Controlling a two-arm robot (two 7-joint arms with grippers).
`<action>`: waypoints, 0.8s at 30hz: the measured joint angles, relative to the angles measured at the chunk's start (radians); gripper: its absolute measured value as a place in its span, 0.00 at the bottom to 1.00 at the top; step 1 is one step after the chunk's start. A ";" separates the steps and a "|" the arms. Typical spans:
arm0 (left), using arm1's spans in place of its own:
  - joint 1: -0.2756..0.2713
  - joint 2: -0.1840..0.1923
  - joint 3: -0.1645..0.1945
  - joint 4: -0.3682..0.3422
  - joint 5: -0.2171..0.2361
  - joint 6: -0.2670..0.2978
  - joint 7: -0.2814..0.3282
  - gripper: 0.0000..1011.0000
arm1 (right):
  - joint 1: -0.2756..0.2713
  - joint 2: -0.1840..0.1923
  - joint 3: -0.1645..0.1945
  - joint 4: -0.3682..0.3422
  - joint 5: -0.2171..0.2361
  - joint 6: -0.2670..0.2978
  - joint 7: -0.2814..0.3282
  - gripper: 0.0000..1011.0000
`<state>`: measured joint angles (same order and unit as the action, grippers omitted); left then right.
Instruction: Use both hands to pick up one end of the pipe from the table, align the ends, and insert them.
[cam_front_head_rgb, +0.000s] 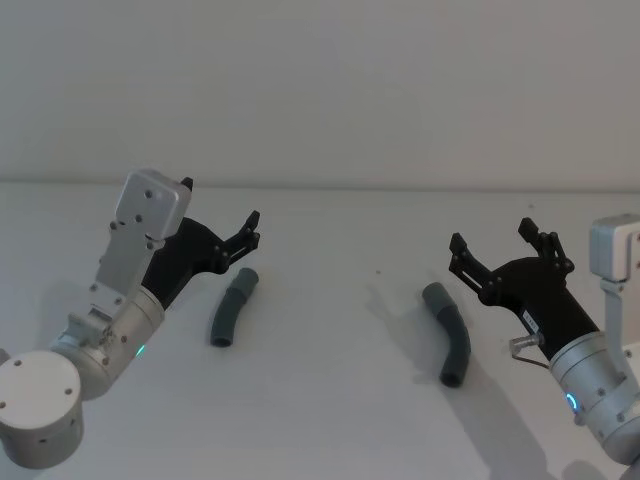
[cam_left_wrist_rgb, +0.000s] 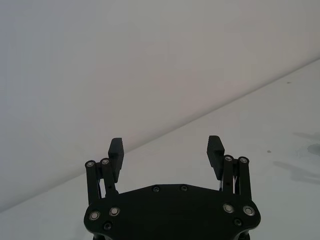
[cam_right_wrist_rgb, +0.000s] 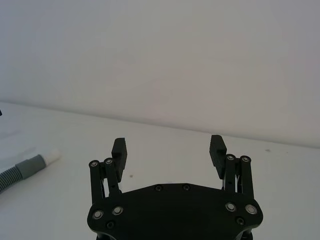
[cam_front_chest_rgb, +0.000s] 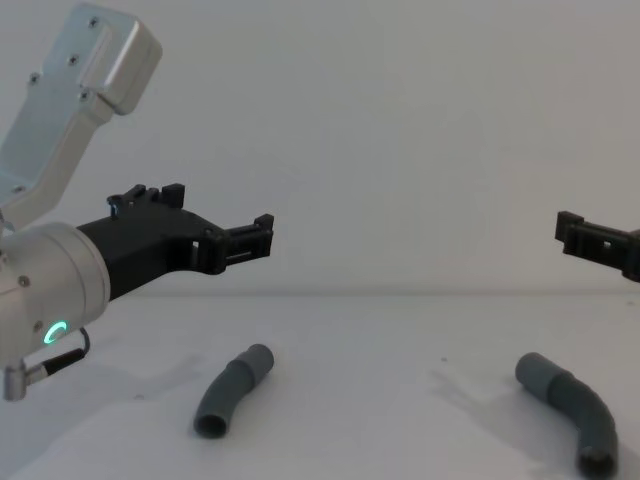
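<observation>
Okay, plain white matte table (cam_front_head_rgb: 330, 420) spans the lower frame in head view. Black two-fingered left gripper (cam_front_head_rgb: 220, 205), mid left, hovers above the table, fingers spread, holding nothing. Black two-fingered right gripper (cam_front_head_rgb: 492, 234), mid right, is likewise spread and empty. One bent dark-grey ribbed hose piece (cam_front_head_rgb: 232, 308) lies on the table just below the left gripper. A second hose piece (cam_front_head_rgb: 450, 335) lies lower left of the right gripper. In the right wrist view, a smooth grey cuff (cam_right_wrist_rgb: 31, 165) with a short white spigot (cam_right_wrist_rgb: 52, 155) rests on the table, apart from the fingers.
</observation>
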<state>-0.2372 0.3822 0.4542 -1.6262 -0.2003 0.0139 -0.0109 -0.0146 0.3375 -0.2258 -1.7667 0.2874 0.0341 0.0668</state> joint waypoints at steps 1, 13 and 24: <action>0.000 0.000 0.000 0.000 0.000 0.000 0.000 0.99 | 0.000 0.000 0.000 0.000 0.000 0.000 0.000 0.99; 0.000 0.000 0.000 0.000 0.000 0.000 0.000 0.99 | 0.000 0.000 0.000 0.000 0.000 0.000 0.000 0.99; 0.000 0.000 0.000 0.000 0.000 0.000 0.000 0.99 | 0.000 0.000 0.000 0.000 0.000 0.000 0.000 0.99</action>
<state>-0.2372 0.3821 0.4542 -1.6262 -0.2004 0.0139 -0.0109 -0.0146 0.3375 -0.2258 -1.7667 0.2874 0.0341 0.0668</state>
